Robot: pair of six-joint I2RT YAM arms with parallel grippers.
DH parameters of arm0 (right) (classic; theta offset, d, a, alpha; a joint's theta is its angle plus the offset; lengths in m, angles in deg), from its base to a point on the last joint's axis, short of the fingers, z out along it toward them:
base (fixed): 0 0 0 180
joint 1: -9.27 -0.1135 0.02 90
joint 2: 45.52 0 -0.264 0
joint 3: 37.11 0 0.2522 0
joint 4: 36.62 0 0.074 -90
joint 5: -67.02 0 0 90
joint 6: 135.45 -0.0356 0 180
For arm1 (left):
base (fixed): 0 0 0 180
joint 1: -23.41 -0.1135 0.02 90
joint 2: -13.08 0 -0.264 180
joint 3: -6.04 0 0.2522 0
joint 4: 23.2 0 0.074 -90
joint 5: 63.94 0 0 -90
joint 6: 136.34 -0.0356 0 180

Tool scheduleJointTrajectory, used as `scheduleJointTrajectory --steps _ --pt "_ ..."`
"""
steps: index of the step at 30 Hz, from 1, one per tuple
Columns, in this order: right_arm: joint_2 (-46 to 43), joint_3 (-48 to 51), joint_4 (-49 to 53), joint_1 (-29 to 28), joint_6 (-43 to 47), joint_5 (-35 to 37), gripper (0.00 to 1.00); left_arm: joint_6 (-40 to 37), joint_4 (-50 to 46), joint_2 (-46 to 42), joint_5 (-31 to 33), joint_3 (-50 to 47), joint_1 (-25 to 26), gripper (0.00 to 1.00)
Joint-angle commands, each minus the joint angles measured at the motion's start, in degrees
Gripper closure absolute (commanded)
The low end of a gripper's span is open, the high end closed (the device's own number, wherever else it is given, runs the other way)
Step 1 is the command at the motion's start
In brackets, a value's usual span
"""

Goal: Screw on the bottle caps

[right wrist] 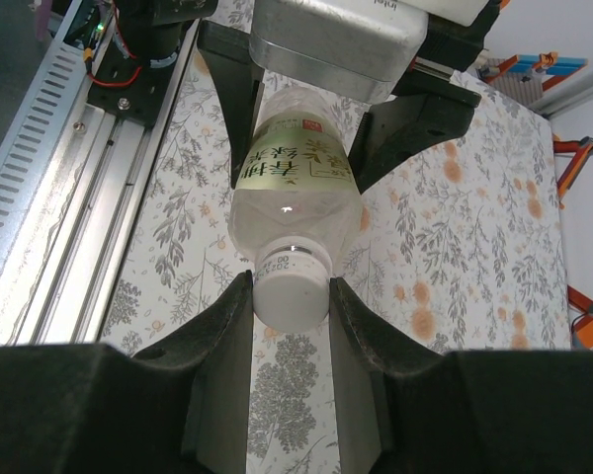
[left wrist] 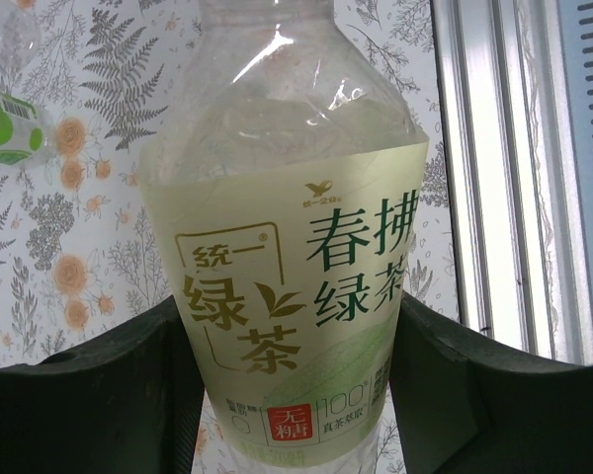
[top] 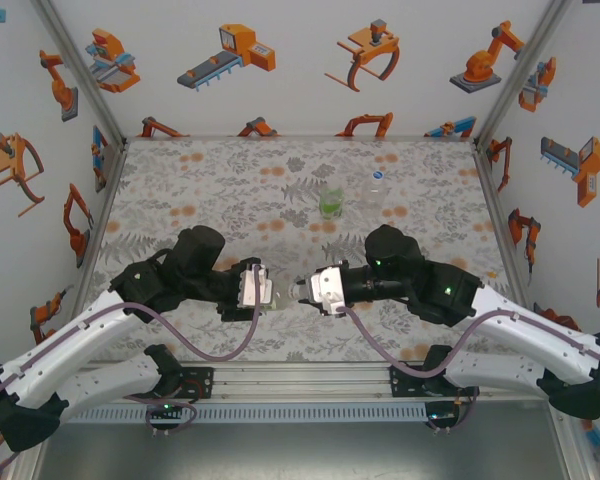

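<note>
A clear bottle with a pale yellow-green label (left wrist: 287, 296) is held tilted, cap end up, above the table between the two arms (top: 280, 292). My left gripper (left wrist: 292, 331) is shut on its labelled body, a finger pressing each side (top: 260, 290). The neck of this bottle (right wrist: 292, 188) carries a white bottle cap (right wrist: 292, 288). My right gripper (right wrist: 290, 301) is shut on that cap, its pads tight against both sides (top: 305, 292). Farther back on the table stand a bright green-label bottle (top: 331, 203) and a nearly plain clear bottle (top: 376, 190). The green-label bottle (left wrist: 5, 123) also sits at the left of the left wrist view.
An aluminium rail (top: 300, 378) runs along the near table edge, close under both wrists (right wrist: 59, 178). Slanted frame posts (top: 80, 70) and printed walls close in the floral tabletop (top: 210, 190) on three sides.
</note>
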Motion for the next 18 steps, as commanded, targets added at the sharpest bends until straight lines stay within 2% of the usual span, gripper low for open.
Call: scheduleJointTrajectory --steps 1,5,9,18 --pt "-0.55 0.9 -1.24 -0.43 -0.34 -1.14 1.0 -0.89 1.71 -0.04 -2.76 2.36 0.78 1.0" --pt "-0.65 1.08 -1.44 -0.54 -0.34 -0.56 1.0 -1.51 2.2 0.0 -3.59 2.4 1.21 1.0" --pt "-0.5 1.32 -2.5 -0.54 -0.34 -2.2 1.0 -1.54 2.33 0.85 -3.16 2.84 1.75 1.0" --pt "-0.44 2.07 -2.01 -0.58 1.31 -5.25 1.0 -0.84 2.36 2.02 -6.44 3.76 1.84 1.0"
